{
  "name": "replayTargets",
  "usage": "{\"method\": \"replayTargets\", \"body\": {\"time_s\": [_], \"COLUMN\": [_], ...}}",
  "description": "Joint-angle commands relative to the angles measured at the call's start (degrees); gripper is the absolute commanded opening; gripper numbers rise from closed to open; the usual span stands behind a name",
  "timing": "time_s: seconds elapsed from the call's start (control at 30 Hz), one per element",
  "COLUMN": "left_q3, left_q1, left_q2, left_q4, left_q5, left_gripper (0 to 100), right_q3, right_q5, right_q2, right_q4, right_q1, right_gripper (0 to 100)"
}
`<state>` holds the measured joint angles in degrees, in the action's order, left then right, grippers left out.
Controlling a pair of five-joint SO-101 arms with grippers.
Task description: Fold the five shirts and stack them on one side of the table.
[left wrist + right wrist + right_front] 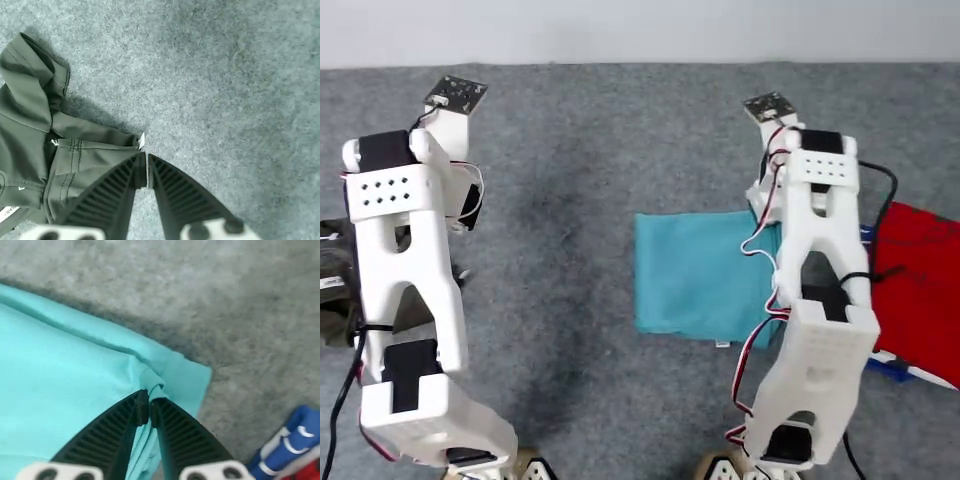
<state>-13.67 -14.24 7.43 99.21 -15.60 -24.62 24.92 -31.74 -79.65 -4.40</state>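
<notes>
A teal shirt [695, 275] lies flat on the grey carpeted table [570, 150], right of centre. My right gripper [146, 399] is shut on a puckered bit of the teal shirt [65, 385] near its corner. At the table's left edge lies a crumpled dark green shirt [332, 290]. My left gripper [146, 159] is shut and empty, well above the table by the corner of the dark green shirt [30, 140] with a small white tag [141, 141]. In the high view both arms' bodies hide their fingers.
A red shirt [920, 290] lies at the right edge on top of a blue shirt [890, 367], whose blue-and-white edge [290, 445] also appears close to the teal one. Bare carpet stretches between the two arms and along the far side.
</notes>
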Motion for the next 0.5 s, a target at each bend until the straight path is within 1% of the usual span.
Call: {"method": "replayTargets", "body": {"time_s": [0.0, 0.17, 0.27, 0.47], "left_q3": [-0.22, -0.22, -0.22, -0.22], "left_q1": [-0.18, -0.18, -0.18, -0.18], "left_q2": [-2.73, -2.73, -2.73, -2.73], "left_q4": [1.23, 1.23, 1.23, 1.23], "left_q5": [-0.35, -0.35, -0.35, -0.35], "left_gripper": [2, 2, 2, 2], "right_q3": [-5.54, -10.11, -10.29, -10.29], "right_q5": [1.85, 3.87, 4.92, 5.45], "right_q2": [1.01, 0.84, 0.75, -2.68], "right_q4": [0.75, 1.98, 4.7, 4.88], "right_q1": [-2.07, -1.71, -1.71, -1.8], "right_gripper": [0.9, 1.0, 1.1, 1.6]}}
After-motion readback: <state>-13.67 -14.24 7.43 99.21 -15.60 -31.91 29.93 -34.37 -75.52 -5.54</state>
